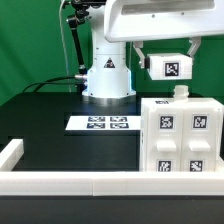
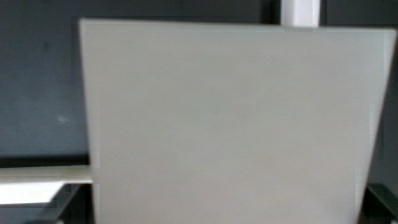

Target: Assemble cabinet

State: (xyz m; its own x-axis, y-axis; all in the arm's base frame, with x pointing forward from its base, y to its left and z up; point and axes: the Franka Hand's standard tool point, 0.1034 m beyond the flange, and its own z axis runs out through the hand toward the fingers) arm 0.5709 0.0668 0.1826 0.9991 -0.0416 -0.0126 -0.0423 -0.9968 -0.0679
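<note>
The white box-shaped cabinet body (image 1: 181, 136) stands on the black table at the exterior view's right. Its front shows two raised panels, each with two small tags, and a small white peg (image 1: 181, 92) sticks up from its top. My gripper (image 1: 166, 56) hangs above it, shut on a loose white cabinet part (image 1: 168, 67) with one tag facing the camera. The part floats a little above the body, apart from it. In the wrist view this part (image 2: 222, 110) fills most of the picture as a plain white slab. The dark fingers (image 2: 64, 206) show only at its edges.
The marker board (image 1: 105, 123) lies flat in front of the white robot base (image 1: 106, 76). A low white rail (image 1: 60, 183) runs along the table's front edge, with a short piece (image 1: 10, 152) at the exterior view's left. A green backdrop stands behind.
</note>
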